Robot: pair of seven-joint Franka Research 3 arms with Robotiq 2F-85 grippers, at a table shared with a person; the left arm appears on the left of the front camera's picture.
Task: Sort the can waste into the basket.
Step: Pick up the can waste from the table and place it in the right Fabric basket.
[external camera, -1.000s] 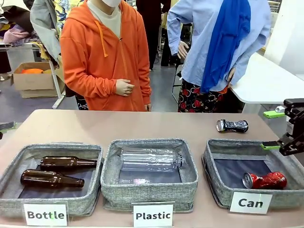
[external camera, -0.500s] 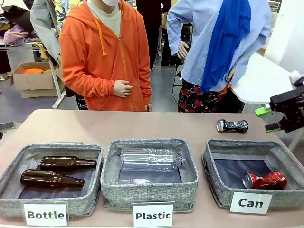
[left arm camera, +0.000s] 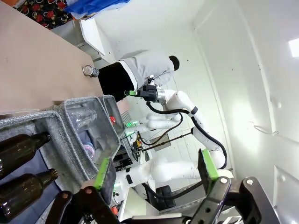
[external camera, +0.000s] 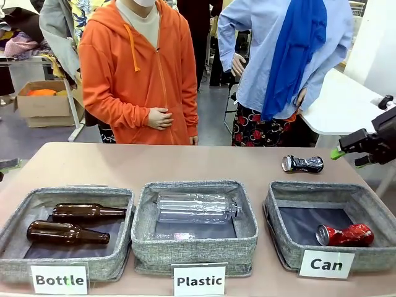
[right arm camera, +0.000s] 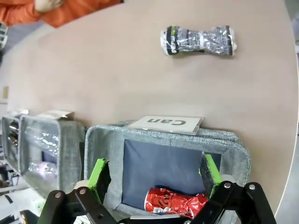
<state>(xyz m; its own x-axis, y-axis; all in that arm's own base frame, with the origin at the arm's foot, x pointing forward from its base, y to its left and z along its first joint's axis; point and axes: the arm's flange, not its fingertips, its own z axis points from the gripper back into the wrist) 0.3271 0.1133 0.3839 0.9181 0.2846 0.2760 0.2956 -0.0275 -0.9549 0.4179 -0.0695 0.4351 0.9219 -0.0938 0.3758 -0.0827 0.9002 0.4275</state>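
The red can lies on its side in the grey basket labelled "Can", at the front right. The black-and-silver can lies on the table just behind that basket. My right gripper hangs open and empty at the far right, above the table edge and to the right of the black-and-silver can. In the right wrist view its fingers frame the basket and the red can below, with the black-and-silver can farther off. My left gripper is open and holds nothing.
A "Plastic" bin with a clear bottle stands in the middle. A "Bottle" bin with two brown bottles is at the left. A person in an orange hoodie stands behind the table's far edge.
My right gripper has come down from over the Can basket's right rim and drawn back toward the far right. The cans have not moved.
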